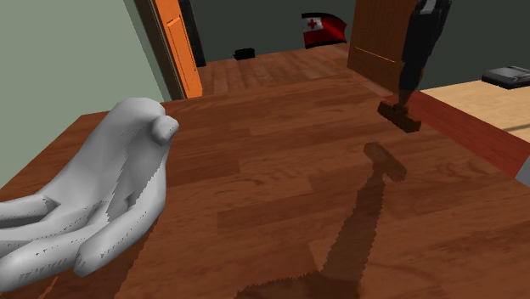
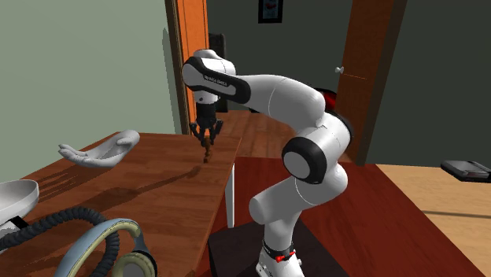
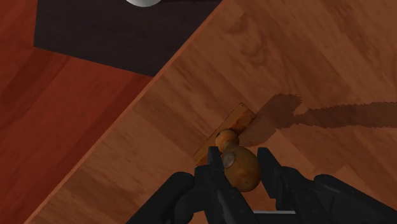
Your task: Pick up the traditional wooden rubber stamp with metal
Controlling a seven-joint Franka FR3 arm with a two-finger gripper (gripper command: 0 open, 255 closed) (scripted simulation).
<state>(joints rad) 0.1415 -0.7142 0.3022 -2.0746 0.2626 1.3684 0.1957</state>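
Note:
A brown wooden stamp point(image 1: 399, 112) with a rounded knob handle and a flat rectangular base hangs above the wooden table point(image 1: 280, 187), its shadow lying on the boards beneath it. My black gripper point(image 1: 418, 81) comes down from above and is shut on the knob. In the wrist view both fingers clasp the round knob point(image 3: 240, 168), and the base point(image 3: 222, 132) points toward the table near its edge. In the second exterior view the gripper point(image 2: 206, 132) holds the stamp point(image 2: 207, 148) a little above the tabletop's far end.
A white hand-shaped sculpture point(image 1: 102, 195) lies on the table at the shoulder view's left. Headphones point(image 2: 102, 244) and a white bowl point(image 2: 16, 197) sit at the table's near end in the second exterior view. The table edge point(image 3: 121, 121) runs close to the stamp.

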